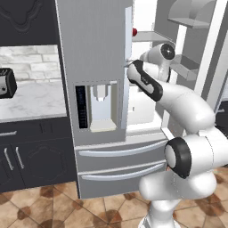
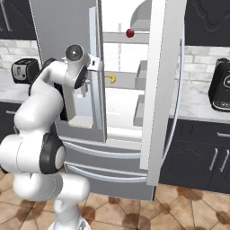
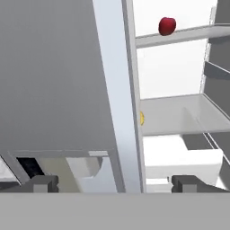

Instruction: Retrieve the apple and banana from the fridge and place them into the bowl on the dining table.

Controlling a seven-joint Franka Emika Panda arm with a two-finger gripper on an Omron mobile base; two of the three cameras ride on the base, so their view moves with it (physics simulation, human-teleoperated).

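Note:
The grey steel fridge [image 1: 93, 44] has its left door shut and its right door [image 2: 161, 90] swung open on a white inside. A dark red apple [image 3: 167, 26] rests on an upper shelf, also seen as the apple [image 2: 130, 33] and the apple [image 1: 134, 32]. The yellow banana [image 2: 110, 79] lies on the shelf below; in the hand view a sliver of the banana [image 3: 142, 118] peeks past the left door's edge. My gripper [image 3: 116, 183] is open and empty, in front of that door edge, well short of both fruits. The bowl and dining table are out of view.
A toaster [image 1: 6, 83] stands on the counter left of the fridge, a dark coffee machine [image 2: 220, 90] on the counter to the right. Dark cabinets [image 2: 197, 161] run below. The open door carries bins [image 1: 189, 20]. Two fridge drawers [image 1: 120, 164] sit low.

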